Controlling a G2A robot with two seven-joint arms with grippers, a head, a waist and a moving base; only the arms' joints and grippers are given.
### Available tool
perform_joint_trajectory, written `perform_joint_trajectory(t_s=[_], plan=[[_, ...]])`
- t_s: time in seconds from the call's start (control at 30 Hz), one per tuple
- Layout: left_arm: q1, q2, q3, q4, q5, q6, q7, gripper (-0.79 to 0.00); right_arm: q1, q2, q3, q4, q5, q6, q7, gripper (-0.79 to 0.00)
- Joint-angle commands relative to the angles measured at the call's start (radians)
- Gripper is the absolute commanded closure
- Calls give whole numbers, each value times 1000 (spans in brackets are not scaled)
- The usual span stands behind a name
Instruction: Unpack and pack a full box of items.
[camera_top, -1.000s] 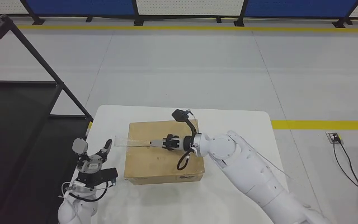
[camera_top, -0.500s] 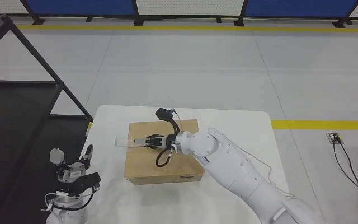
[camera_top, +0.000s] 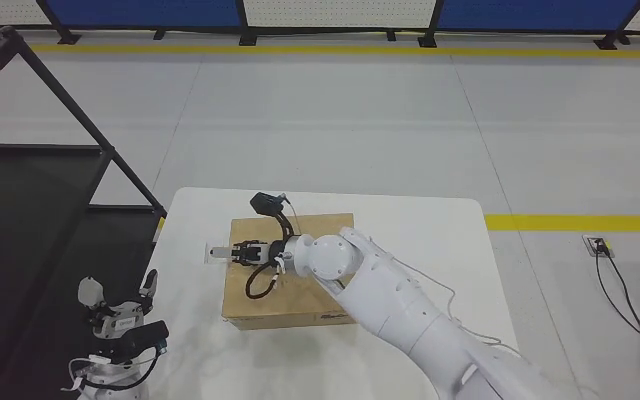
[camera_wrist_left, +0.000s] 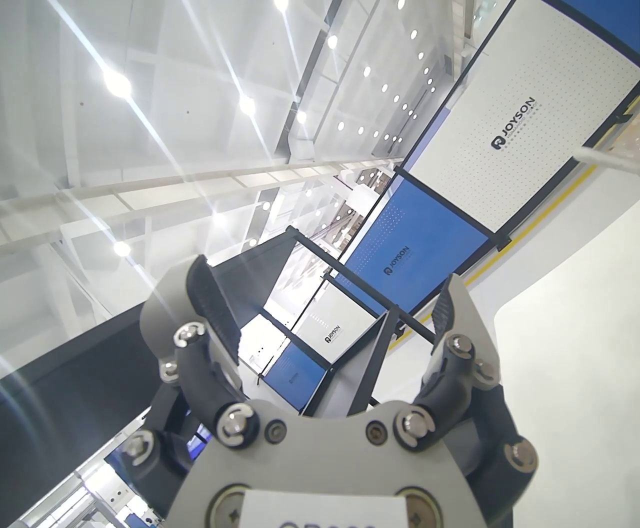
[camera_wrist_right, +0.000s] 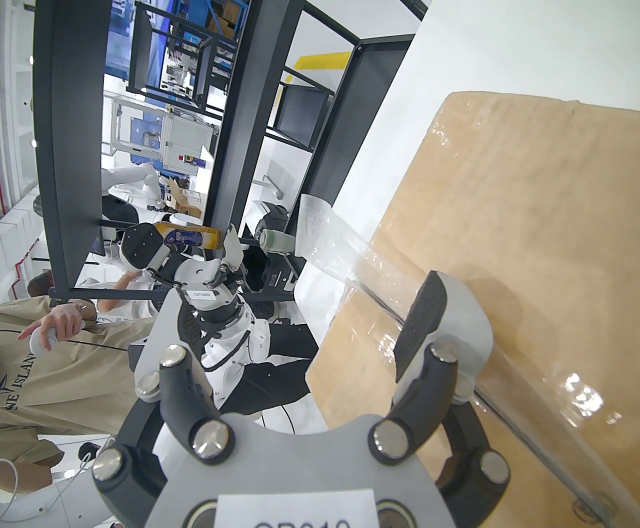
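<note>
Right gripper now nearer box edge, clear tape strip just beside.

The cardboard box is brown and closed, with its top flaps flat. It sits level on the white tabletop, between the centre and the left edge. A clear tape strip runs across the box top, partly peeled. Its free end projects past the box's left side, above the tabletop.
</note>
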Motion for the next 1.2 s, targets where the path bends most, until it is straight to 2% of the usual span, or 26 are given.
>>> perform_joint_trajectory(t_s=[0.0, 0.23, 0.6, 0.9, 1.17], plan=[[-1, 0, -4, 9, -6, -4, 8, -785, 6, -16, -5, 23, 3, -6, 5, -785], [-10, 1, -3, 42, -4, -14, 33, -785, 19, -68, -15, 96, 10, -35, 17, -785], [-43, -1, 10, 61, -4, -17, 56, -785, 35, -102, 20, 170, 14, -77, 10, -785], [-64, -1, 17, 65, 3, -23, 58, -785, 59, -81, 80, 197, 37, -40, 177, -785], [-78, -2, 30, 72, 17, -28, 58, -785, 63, -32, 156, 187, 50, -4, 303, -785]])
